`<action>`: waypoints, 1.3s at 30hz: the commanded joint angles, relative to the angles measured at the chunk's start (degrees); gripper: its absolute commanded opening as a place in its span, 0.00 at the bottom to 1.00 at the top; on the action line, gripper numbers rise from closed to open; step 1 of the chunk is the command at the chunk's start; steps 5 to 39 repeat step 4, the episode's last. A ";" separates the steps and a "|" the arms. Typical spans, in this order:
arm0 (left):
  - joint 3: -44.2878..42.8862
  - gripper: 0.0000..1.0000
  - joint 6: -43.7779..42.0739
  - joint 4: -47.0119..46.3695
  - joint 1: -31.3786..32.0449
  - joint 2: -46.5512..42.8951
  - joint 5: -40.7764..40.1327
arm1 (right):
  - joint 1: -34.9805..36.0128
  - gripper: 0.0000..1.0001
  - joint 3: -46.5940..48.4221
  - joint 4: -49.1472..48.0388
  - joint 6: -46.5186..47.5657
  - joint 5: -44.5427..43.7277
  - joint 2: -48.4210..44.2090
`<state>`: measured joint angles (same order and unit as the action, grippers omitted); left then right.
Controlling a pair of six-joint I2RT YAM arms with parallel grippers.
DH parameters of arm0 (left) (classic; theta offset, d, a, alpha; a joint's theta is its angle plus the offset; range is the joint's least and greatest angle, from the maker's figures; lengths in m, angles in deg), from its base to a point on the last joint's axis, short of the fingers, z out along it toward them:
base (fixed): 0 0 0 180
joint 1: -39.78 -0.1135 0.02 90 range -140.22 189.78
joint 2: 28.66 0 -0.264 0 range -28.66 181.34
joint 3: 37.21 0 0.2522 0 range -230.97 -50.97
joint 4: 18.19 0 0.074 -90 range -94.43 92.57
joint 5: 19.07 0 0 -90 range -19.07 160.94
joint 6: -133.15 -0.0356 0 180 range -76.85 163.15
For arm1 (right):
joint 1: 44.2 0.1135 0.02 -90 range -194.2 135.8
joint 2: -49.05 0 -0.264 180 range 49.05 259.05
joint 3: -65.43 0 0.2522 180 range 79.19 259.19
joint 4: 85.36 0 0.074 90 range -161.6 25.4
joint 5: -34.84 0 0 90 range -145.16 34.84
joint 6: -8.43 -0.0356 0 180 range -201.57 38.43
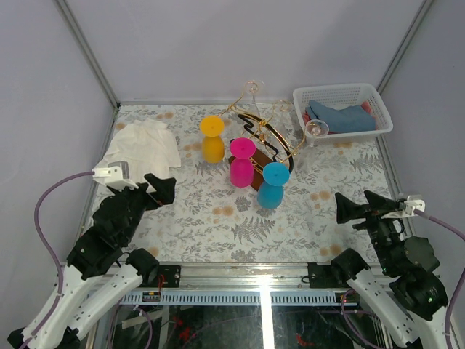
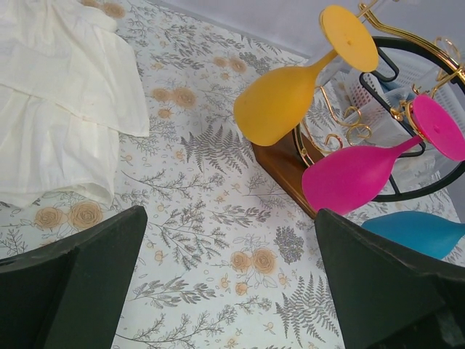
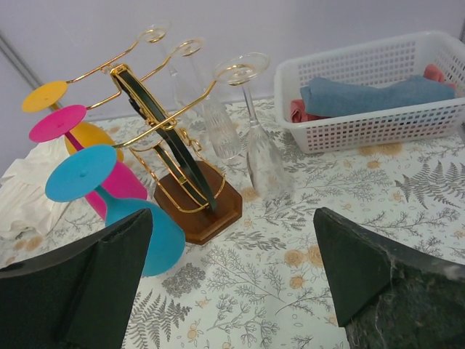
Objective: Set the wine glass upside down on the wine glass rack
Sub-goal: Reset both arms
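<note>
The left tool (image 1: 158, 190) and right tool (image 1: 354, 205) gape empty, well apart from the rack (image 3: 197, 208), where the blue glass (image 1: 272, 192) and a clear glass (image 3: 263, 160) hang bowl-down. A careless reach could knock either off its thin wire arm.

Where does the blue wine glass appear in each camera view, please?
Top external: the blue wine glass is just right of centre.
Left wrist: at the lower right edge, partly cut off.
Right wrist: on the left side.
Shared landmark: the pink wine glass right beside it.
</note>
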<state>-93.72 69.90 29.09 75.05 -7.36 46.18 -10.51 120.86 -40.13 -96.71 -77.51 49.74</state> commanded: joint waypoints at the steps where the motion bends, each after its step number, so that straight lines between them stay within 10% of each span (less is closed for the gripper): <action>1: 0.49 1.00 -0.02 -0.65 0.14 -0.97 -1.61 | -0.21 0.99 0.00 -1.14 -1.10 -2.25 -0.07; 39: 0.77 0.99 0.12 -0.94 0.18 -1.39 -1.75 | -0.21 0.99 0.16 -0.64 -0.94 -2.59 0.36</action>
